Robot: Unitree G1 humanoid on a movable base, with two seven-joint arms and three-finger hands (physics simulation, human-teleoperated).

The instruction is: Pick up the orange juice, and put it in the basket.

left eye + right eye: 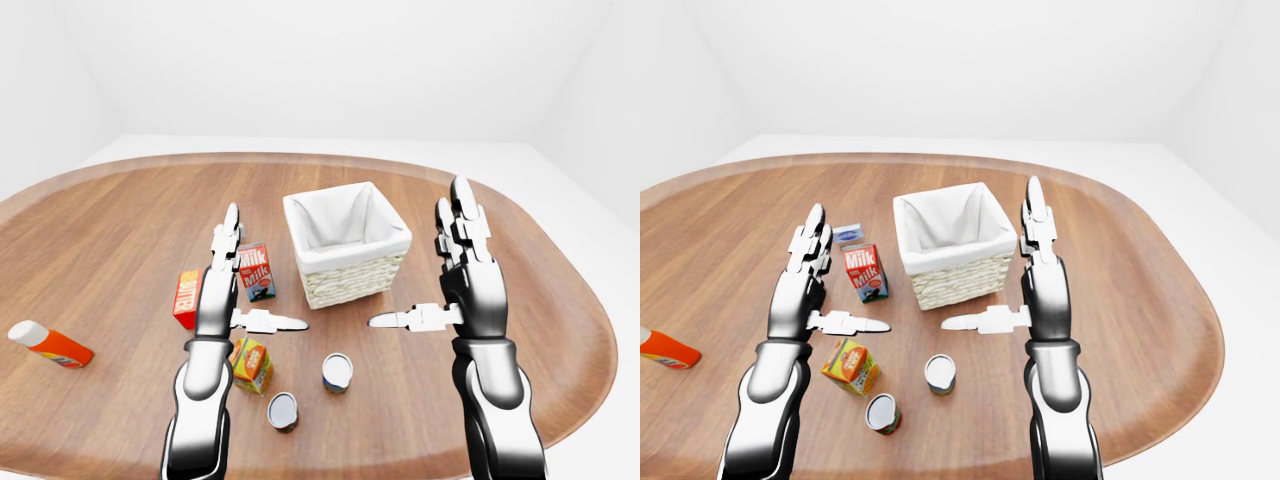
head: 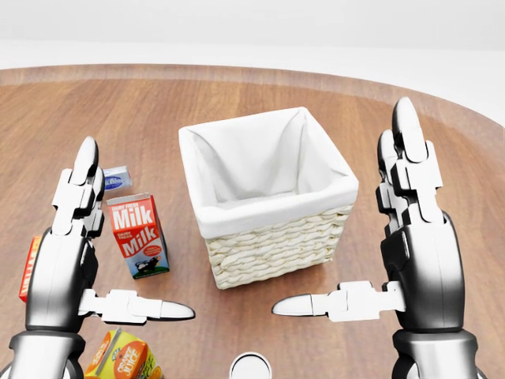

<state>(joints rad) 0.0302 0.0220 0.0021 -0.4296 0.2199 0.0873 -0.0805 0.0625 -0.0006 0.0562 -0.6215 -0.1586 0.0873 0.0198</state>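
Note:
The orange juice carton [image 1: 254, 366], orange with a green edge, lies on the wooden table [image 1: 110, 230] low in the left-eye view, just right of my left wrist. The white-lined wicker basket [image 1: 347, 243] stands upright and empty at the centre. My left hand [image 1: 262, 275] is open, fingers straight up and thumb pointing right, above the juice carton and not touching it. My right hand [image 1: 417, 251] is open and empty, thumb pointing left, to the right of the basket.
A milk carton [image 1: 256, 271] stands left of the basket, beside my left hand. A red box [image 1: 187, 297] stands left of that hand. Two cans [image 1: 337, 372] [image 1: 283, 411] sit below the basket. An orange bottle [image 1: 50, 344] lies far left. A small blue item [image 1: 848, 232] lies above the milk.

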